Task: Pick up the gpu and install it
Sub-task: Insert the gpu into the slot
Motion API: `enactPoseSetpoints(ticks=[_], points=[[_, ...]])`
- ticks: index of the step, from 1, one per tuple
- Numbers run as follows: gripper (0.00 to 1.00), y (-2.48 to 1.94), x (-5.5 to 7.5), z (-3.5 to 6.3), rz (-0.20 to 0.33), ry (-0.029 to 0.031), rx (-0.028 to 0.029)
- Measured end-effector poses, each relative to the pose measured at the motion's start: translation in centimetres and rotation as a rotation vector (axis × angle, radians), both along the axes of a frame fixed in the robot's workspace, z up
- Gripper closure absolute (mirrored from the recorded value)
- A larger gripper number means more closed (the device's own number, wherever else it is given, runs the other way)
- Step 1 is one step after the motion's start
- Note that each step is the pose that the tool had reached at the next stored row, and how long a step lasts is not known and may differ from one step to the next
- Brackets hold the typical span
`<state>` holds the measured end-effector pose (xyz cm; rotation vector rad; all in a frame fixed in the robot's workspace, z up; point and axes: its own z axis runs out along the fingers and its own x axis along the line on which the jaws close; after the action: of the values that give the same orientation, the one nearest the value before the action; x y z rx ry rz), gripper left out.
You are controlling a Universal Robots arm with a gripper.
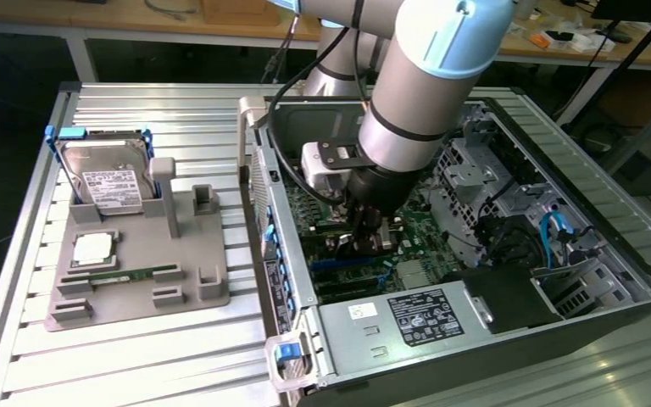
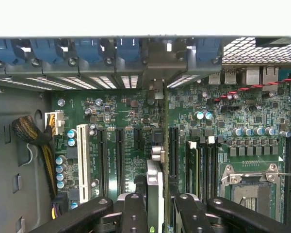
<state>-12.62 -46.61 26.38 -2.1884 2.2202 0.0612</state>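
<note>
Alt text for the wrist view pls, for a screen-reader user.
The gripper, jaws closed on the gpu, holds the thin card edge-on over the motherboard, between black expansion slots. Beyond it runs a row of blue slot clips; a CPU socket sits to one side.

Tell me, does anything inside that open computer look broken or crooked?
Nothing stands out: the thin green expansion card with silver bracket sits straight in the end effector, parallel to the slots on the green motherboard.
</note>
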Motion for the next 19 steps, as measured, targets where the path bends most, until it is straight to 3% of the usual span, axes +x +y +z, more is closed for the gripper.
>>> enactPoseSetpoints(ticks=[19], points=[[0.73, 0.00, -0.07, -0.07, 0.000, -0.0004, -0.0001]])
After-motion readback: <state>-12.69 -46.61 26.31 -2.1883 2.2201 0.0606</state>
